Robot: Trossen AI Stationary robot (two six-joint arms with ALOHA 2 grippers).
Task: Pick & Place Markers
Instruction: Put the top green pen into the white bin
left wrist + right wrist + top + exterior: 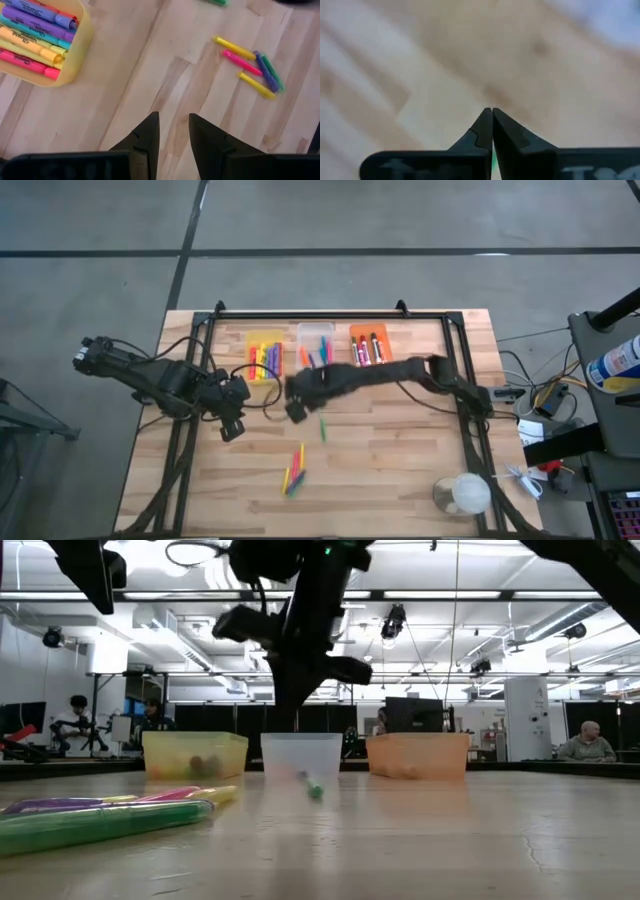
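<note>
Several markers (pixel 294 470) lie in a loose bunch on the wood toward the table's near edge; the left wrist view shows them as yellow, pink, purple and green (pixel 250 65). One green marker (pixel 322 428) lies alone at mid table and is seen end-on in the low view (pixel 315 790). My left gripper (pixel 174 125) hangs open above bare wood, beside the yellow bin (pixel 75 55) and left of the bunch (pixel 232 425). My right gripper (pixel 492 112) (pixel 297 412) is shut, raised above the table in front of the clear bin. A thin green sliver shows far back between its fingers; I cannot tell what it is.
Three small bins stand in a row at the far side: yellow (pixel 264 352), clear (pixel 315 340) and orange (pixel 368 345), all holding markers. A black frame (pixel 330 315) borders the table. A clear cup with a white ball (pixel 462 495) stands at the near right corner. People sit in the room behind.
</note>
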